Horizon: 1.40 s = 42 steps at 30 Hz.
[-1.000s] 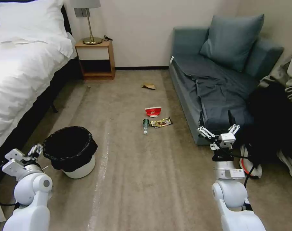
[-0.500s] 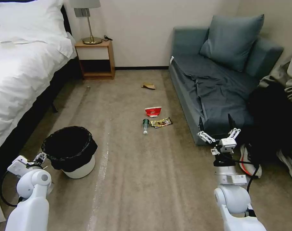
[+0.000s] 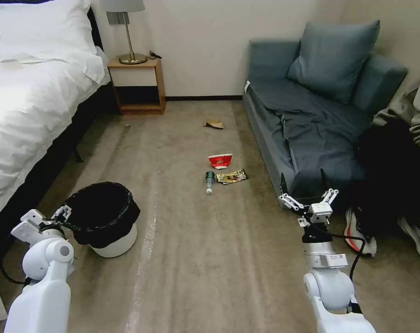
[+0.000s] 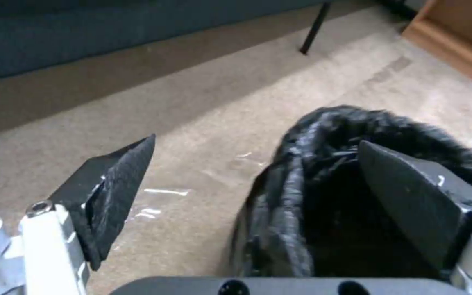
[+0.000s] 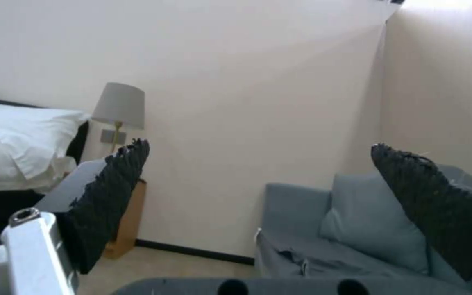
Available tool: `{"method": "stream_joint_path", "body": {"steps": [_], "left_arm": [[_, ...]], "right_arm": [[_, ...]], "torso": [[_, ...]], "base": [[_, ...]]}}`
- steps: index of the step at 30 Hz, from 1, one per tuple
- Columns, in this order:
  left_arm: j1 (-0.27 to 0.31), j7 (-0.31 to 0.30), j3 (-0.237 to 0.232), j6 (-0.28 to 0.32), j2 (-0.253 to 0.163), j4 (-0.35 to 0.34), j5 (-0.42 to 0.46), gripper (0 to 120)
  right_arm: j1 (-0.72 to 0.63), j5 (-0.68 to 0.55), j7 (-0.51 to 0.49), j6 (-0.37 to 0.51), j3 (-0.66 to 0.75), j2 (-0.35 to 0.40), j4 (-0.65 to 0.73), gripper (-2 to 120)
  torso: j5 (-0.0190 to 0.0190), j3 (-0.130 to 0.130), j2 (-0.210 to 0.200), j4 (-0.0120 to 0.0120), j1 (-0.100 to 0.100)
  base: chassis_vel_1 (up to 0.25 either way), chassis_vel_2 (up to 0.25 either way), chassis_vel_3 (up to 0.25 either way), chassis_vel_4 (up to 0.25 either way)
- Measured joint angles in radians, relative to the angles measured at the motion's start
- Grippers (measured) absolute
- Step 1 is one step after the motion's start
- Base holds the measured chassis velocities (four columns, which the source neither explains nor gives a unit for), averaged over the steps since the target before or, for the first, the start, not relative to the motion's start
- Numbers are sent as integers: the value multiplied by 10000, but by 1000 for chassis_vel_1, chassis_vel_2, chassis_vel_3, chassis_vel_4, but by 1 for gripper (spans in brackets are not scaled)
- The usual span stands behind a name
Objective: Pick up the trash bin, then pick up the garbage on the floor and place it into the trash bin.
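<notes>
The low round white plastic trash bin (image 3: 109, 226) with its crinkly black bag stands on the carpet beside the bed. The left gripper (image 4: 252, 184) is spread wide, straddling the rim; it should go deeper, then pinch wall and bag together. The right gripper (image 3: 307, 199) waits open near the sofa.

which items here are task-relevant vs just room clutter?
Task things:
trash bin, left gripper open astride its rim
red-and-white cup
clear bottle
snack wrapper
tan paper
right gripper, open, raised by the sofa

Just there:
bed
nightstand
lamp
sofa
cushion
</notes>
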<state>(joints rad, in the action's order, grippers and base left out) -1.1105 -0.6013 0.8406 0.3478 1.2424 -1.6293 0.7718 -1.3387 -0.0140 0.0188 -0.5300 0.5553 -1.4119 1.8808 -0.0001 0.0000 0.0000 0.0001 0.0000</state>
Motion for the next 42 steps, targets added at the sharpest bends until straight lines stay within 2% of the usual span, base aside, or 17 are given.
{"method": "stream_joint_path", "body": {"steps": [2, 4, 8, 10, 11, 14, 17, 18, 20, 21, 24, 27, 29, 32, 42], "left_arm": [[113, 26, -25, -4, -36, 250, 8, 99], [475, 224, -153, -108, -52, 920, 61, 98], [752, 548, -284, -227, 36, 1469, 100, 92], [862, 798, -366, -250, 118, 1797, 103, 84], [862, 798, -366, -250, 118, 1797, 103, 84], [935, 1070, -439, -273, 192, 2138, 34, 69], [973, 1157, -457, -292, 209, 2264, 8, 64], [993, 1240, -465, -309, 218, 2358, -4, 57], [946, 1383, -477, -312, 215, 2384, 4, 47], [946, 1383, -477, -312, 215, 2384, 4, 47], [819, 1565, -476, -312, 186, 2371, 27, 32], [759, 1622, -463, -313, 172, 2354, 30, 27], [605, 1703, -424, -314, 142, 2246, 52, 15], [496, 1717, -397, -312, 120, 2135, 92, 6], [189, 1722, -298, -264, 171, 1766, 148, 5]], "right_arm": [[-6, -4, 40, -56, 12, -1, -3, 100], [-70, -25, 146, -218, 42, -18, -41, 100], [-164, -30, 282, -325, 56, -17, -52, 100], [-232, -40, 365, -372, 90, 2, -40, 100], [-232, -40, 365, -372, 90, 2, -40, 100], [-293, -56, 404, -437, 140, 19, 3, 100], [-333, -57, 429, -468, 142, 19, 20, 100], [-381, -56, 465, -493, 142, 21, 42, 100], [-427, -54, 537, -556, 134, 18, 46, 100], [-427, -54, 537, -556, 134, 18, 46, 100], [-407, 68, 572, -668, 118, -18, -23, 100], [-403, 140, 546, -663, 110, -34, -22, 100], [-378, 255, 310, -592, 50, -54, -22, 100], [-330, 311, 189, -542, 31, -74, -38, 100], [-246, 126, -144, -329, -93, -113, -32, 100]], "torso": [[-1, 0, 0, 0, 0], [0, 0, 0, -1, 0], [1, 0, 0, -3, 0], [0, 0, 0, -3, 0], [0, 0, 0, -3, 0], [7, -1, 0, 0, 0], [17, -2, 1, 1, 0], [18, -3, 1, 1, -1], [18, -4, 2, 1, -1], [18, -4, 2, 1, -1], [14, -4, 2, 1, -1], [12, -4, 3, 0, -1], [6, -3, 3, 0, -1], [3, -2, 2, 0, -1], [-4, 0, -1, -1, 0]], "base": [[0, 0, 0, 0], [0, 0, 0, 0], [0, 0, 0, 0], [0, 0, 0, 0], [0, 0, 0, 0], [0, 0, 0, 0], [0, 0, 0, 0], [0, 0, 0, 0], [0, 0, 0, 0], [0, 0, 0, 0], [0, 0, 0, 0], [0, 0, 0, 0], [0, 0, 0, 0], [0, 0, 0, 0], [0, 0, 0, 0]]}}
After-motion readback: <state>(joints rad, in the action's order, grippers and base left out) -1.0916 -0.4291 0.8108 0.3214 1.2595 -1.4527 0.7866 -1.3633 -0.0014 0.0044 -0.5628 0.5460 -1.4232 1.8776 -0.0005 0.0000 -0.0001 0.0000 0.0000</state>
